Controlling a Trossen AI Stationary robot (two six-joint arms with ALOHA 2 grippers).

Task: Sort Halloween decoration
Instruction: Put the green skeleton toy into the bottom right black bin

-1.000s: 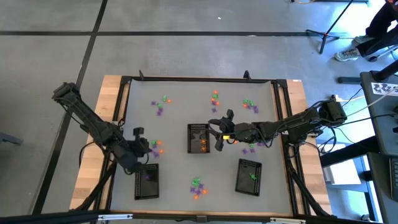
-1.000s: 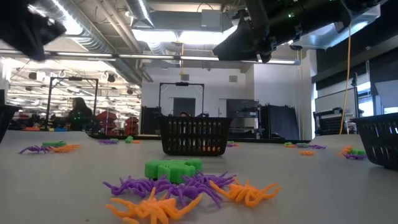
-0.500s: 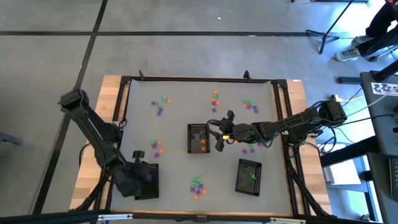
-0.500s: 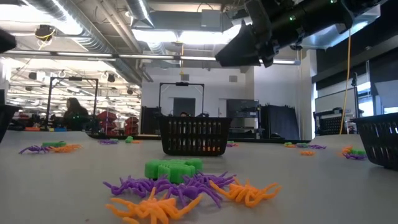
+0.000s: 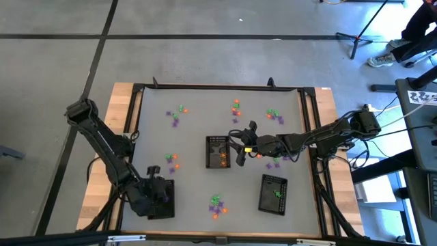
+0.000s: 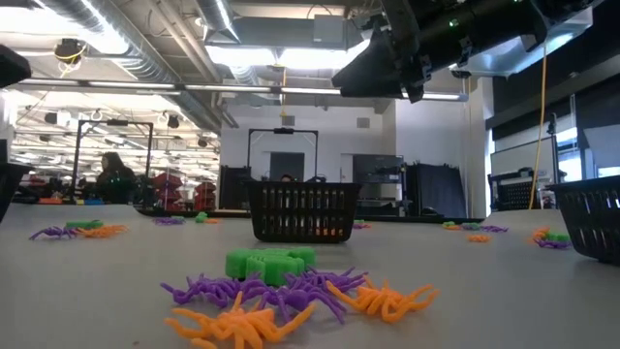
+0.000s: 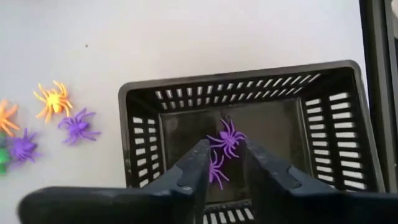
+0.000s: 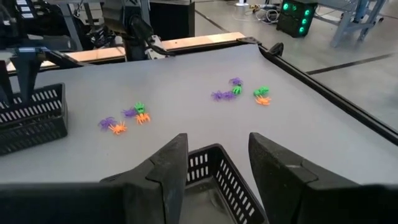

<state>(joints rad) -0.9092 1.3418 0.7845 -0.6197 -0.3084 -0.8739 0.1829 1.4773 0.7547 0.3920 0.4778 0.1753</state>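
Since a sec ago, L arm swung from the small cluster at 9 o'clock down to the left tray point(image 5: 162, 199) at 7 o'clock; left gripper point(image 7: 225, 163) now over it, fingers parted, nothing gripped. Two purple spiders point(image 7: 226, 138) lie in that tray. Right gripper point(image 8: 217, 163) unmoved, just right of the centre tray point(image 5: 218, 151), fingers apart & empty. Remaining trinkets point(image 5: 217, 204) sit in clusters at 6, 11, 12 & 1 o'clock; third tray point(image 5: 273, 193) at 5 o'clock holds green bits.
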